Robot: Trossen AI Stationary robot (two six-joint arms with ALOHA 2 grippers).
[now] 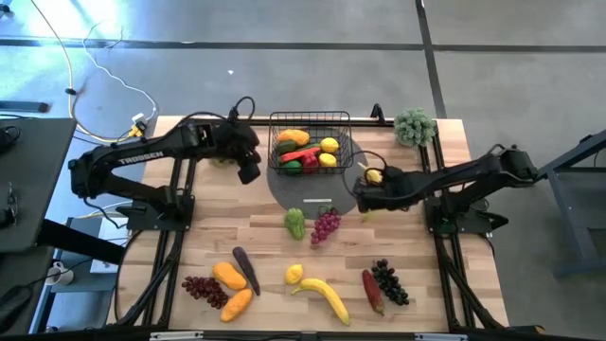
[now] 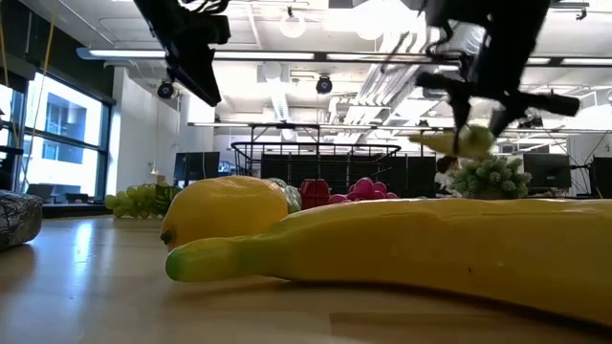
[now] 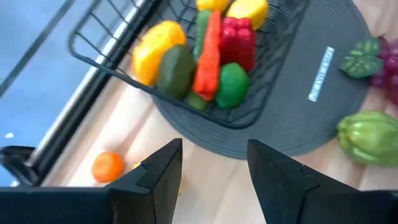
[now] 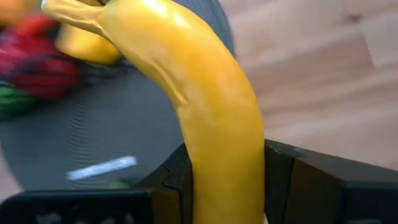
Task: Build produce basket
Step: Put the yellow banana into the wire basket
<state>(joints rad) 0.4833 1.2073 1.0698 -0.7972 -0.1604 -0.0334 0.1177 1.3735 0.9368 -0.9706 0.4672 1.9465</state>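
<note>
Nearest the table's front edge, a big banana [image 1: 322, 296] and a lemon [image 1: 294, 274] lie waiting on the wood, with grape bunches, a red pepper and orange pieces spread either side. Further in, the right gripper [image 1: 367, 189] has its fingers clamped on a second banana [image 4: 205, 106], gripped towards one end, which looks the less steady hold: it reads as light, stiff, glossy plastic, likely to swivel if pinched near an end. That right arm reaches in low from the side, gripper pointing steeply down, banana raised off the table just beside the grey mat [image 1: 327, 194]. Beyond, the basket [image 1: 310, 142] sits on the mat's far part, already holding a carrot, lemons, pepper and greens. The left gripper [image 3: 211, 174] hovers beside the basket, fingers parted, holding nothing, arm stretched along the far edge.
</note>
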